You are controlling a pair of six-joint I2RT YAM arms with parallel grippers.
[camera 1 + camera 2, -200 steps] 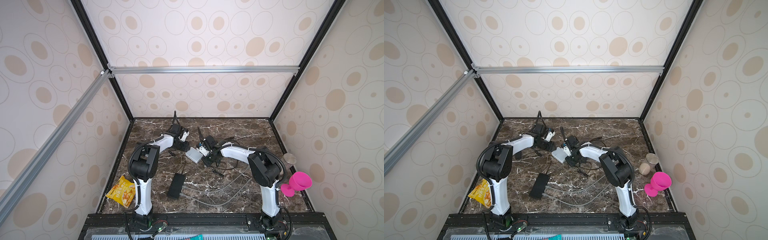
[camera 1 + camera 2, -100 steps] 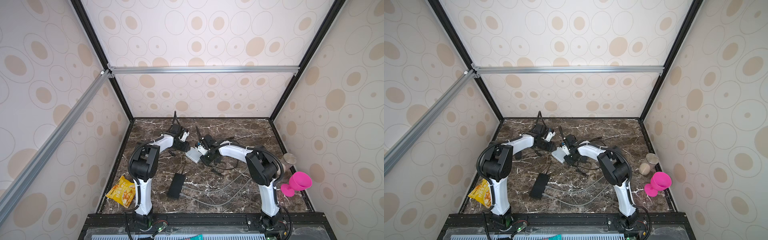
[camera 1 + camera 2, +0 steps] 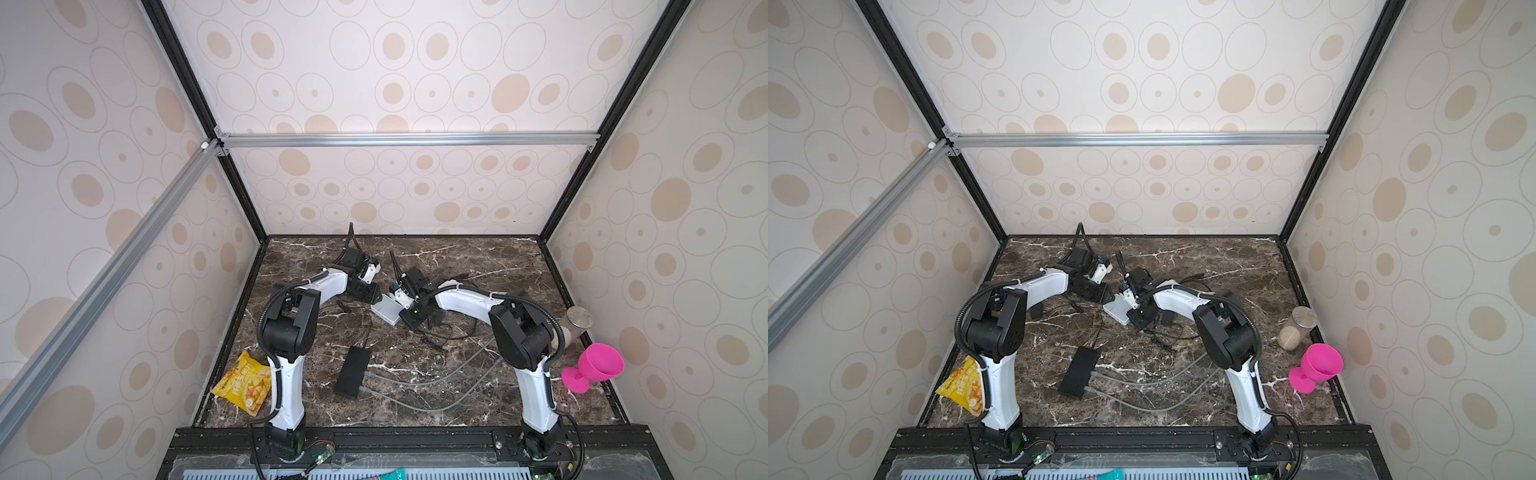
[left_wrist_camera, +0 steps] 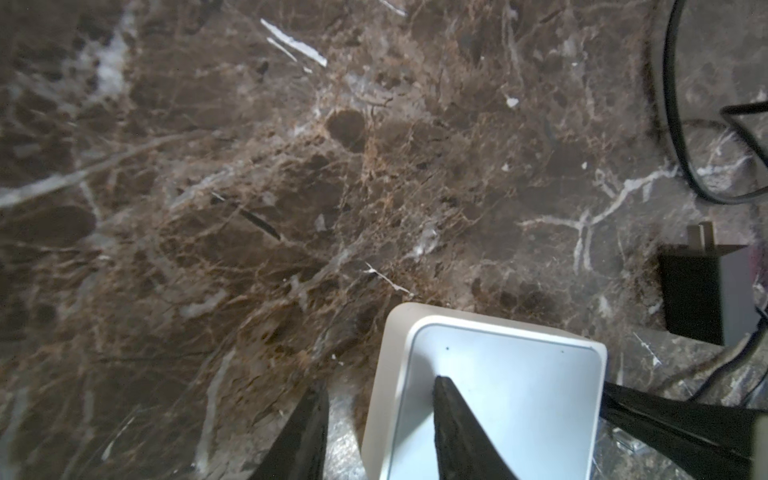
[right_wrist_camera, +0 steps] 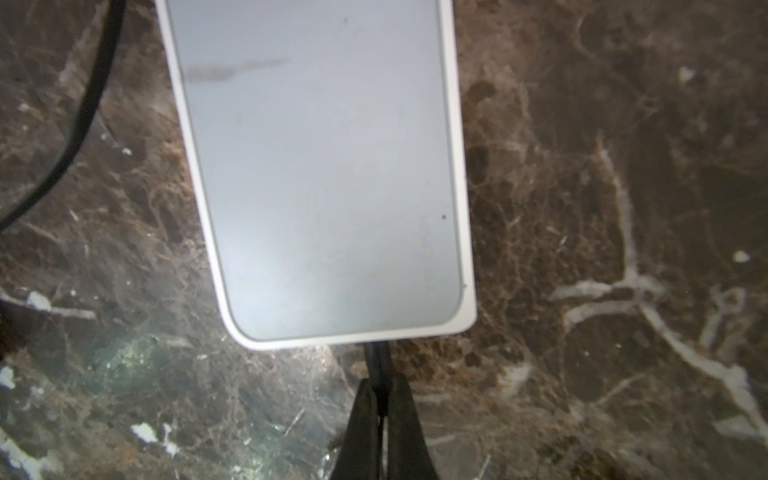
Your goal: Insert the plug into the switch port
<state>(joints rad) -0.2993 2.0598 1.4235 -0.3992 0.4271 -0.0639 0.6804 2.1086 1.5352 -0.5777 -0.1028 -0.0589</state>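
The white flat switch lies on the marble between my two grippers. In the right wrist view my right gripper is shut on the black plug. The plug's tip meets the short end of the switch, and the port is hidden under the rim. In the left wrist view my left gripper stands open astride an edge of the switch. One finger is over its top face. The other finger is beside it over the table, with a gap showing.
A black box with grey cables lies nearer the front. Thin black cable loops beside the right gripper, and a black adapter sits close by. A yellow snack bag is front left; a jar and pink cup are right.
My right gripper has edged left with the plug, up to the switch's end. My left gripper's jaws have narrowed around the switch's edge.
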